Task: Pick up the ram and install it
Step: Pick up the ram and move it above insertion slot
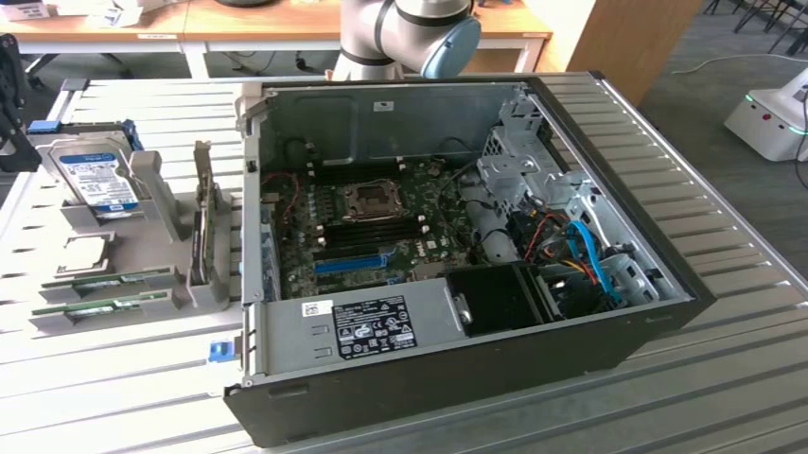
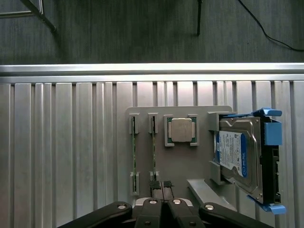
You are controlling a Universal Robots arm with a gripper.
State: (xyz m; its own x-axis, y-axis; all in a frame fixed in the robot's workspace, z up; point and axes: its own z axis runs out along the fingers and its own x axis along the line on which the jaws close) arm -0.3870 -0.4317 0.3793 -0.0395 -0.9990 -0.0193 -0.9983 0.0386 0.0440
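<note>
Hovering over the grey holder [image 2: 183, 166] on the tabletop [image 2: 66, 156], the end effector [image 2: 160, 186] is clenched on nothing. Its tips are still well clear of the ram [image 2: 153, 152], not touching it.

Step in hand, as judged: the pick-up, not yet made. The ram stands on edge in its slot, clipped at both ends. A grasp would call for the fingers to part, straddle the thin edge squarely, then lift straight out of the clips.

Holder contents:
- the ram
- a second stick [image 2: 134, 149] just beside it, parallel
- a processor chip [image 2: 181, 129] in a square pocket
- a hard drive [image 2: 240, 156] in the end cradle

The computer case [image 1: 505, 378] lies open with its motherboard [image 1: 404, 236] exposed. The memory slots look empty, so nothing is installed yet.
</note>
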